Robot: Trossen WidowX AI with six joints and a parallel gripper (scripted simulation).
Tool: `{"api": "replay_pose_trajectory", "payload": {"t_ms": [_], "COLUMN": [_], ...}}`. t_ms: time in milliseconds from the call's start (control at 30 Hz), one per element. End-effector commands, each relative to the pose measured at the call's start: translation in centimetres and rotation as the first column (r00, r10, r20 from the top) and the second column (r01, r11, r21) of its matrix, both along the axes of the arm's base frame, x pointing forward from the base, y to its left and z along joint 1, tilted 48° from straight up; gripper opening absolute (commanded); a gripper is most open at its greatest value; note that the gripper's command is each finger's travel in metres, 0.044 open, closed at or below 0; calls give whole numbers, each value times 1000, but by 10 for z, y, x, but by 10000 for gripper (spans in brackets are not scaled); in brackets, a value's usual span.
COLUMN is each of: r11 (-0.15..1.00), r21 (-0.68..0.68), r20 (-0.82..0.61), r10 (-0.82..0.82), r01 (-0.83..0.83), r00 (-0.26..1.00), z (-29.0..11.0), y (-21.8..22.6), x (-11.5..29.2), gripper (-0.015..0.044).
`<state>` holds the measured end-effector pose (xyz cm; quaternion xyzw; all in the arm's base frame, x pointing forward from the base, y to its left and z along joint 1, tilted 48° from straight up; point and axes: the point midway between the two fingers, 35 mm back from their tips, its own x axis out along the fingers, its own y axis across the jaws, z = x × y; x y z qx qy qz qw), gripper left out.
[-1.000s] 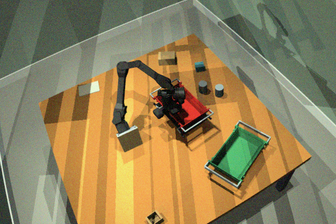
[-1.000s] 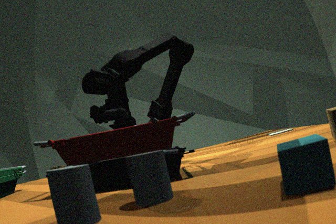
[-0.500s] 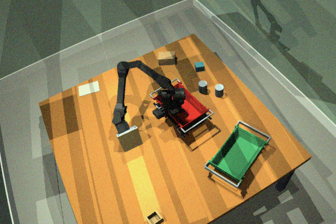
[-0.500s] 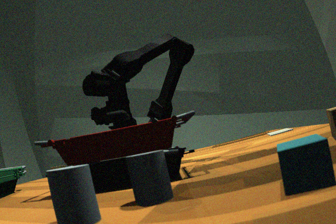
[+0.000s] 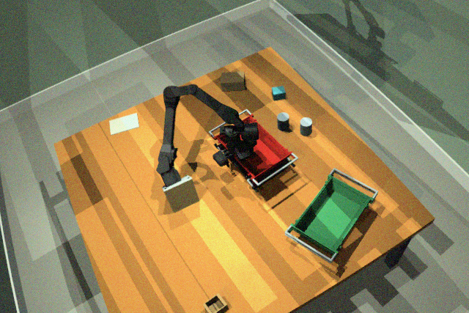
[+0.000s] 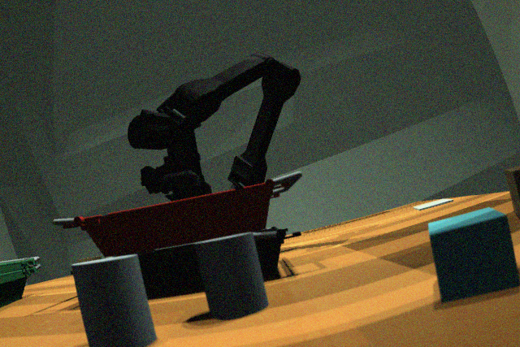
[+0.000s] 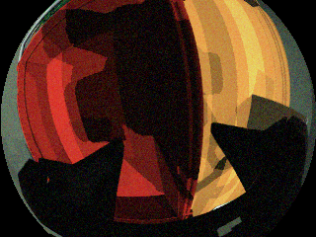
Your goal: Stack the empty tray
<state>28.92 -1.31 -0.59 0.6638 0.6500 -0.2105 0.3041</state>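
Hand [image 5: 231, 157] open and empty over red tray's [image 5: 273, 150] near wall, black tray [image 6: 268, 246] beneath mostly hidden.

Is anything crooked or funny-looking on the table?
Nothing looks spilled or broken. The red tray sits up on top of a dark tray and looks level from the side. The gripper hangs at its long wall with jaws wide open, holding nothing. The green tray lies apart near the table's corner.

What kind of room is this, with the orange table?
Probably a robot test bench, not a home: one black arm bolted to a wooden table, plain room walls around it, and plastic trays, red and green.
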Motion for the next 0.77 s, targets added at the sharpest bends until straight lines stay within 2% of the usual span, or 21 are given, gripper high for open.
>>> {"api": "replay_pose_trajectory", "payload": {"t_ms": [0,200,633,733], "r11": [1000,1000,1000,1000], "r21": [0,-5,-6,-5], "r20": [0,-1,-7,-9], "r10": [0,-2,-1,-7], "r01": [0,2,1,7], "r00": [1000,1000,1000,1000], "z": [0,13,71,68], "y": [0,-17,-78,-77], "x": [0,2,-6,-7], "gripper": [440,440,440,440]}}
